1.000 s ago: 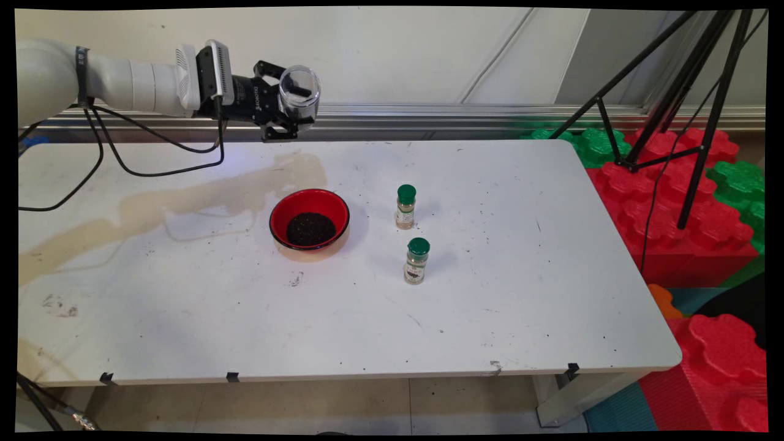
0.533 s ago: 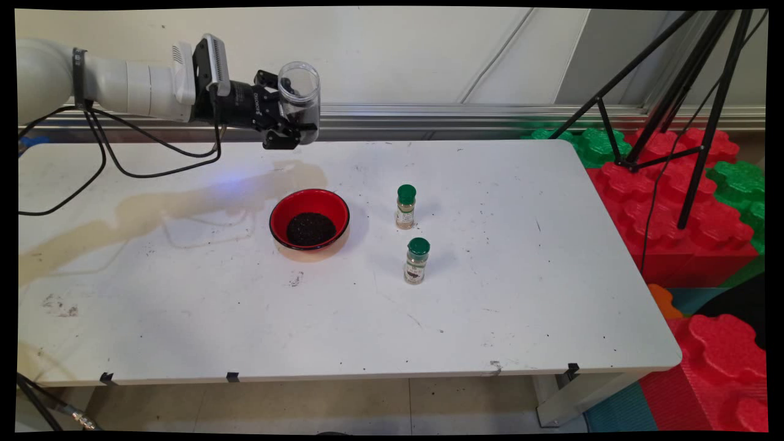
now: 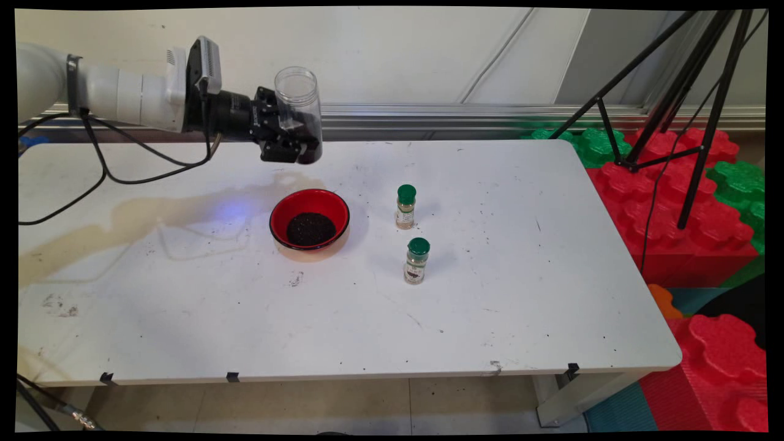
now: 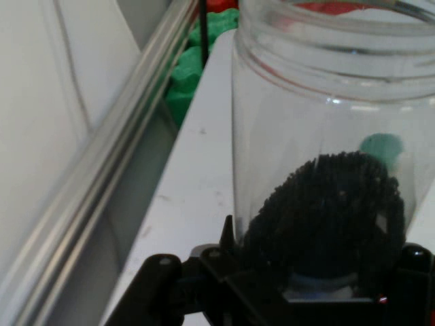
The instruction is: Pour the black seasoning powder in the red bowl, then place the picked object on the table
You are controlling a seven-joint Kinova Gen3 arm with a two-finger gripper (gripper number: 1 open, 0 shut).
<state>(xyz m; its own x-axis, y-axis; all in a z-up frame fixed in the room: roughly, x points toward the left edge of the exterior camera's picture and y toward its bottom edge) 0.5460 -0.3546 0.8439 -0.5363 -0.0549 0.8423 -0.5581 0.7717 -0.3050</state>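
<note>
Below pincer: bowl, two shakers.

White table, top scuffed and speckled with dark crumbs. Arm's wide tan shadow runs from the left edge toward the middle. Red bowl with dark grains inside sits at the shadow's right end. Two small green-capped spice bottles stand upright to the bowl's right, apart from it and from each other: far bottle, near bottle. Small dark smudge just in front of the bowl. Black clips on the near edge.
</note>
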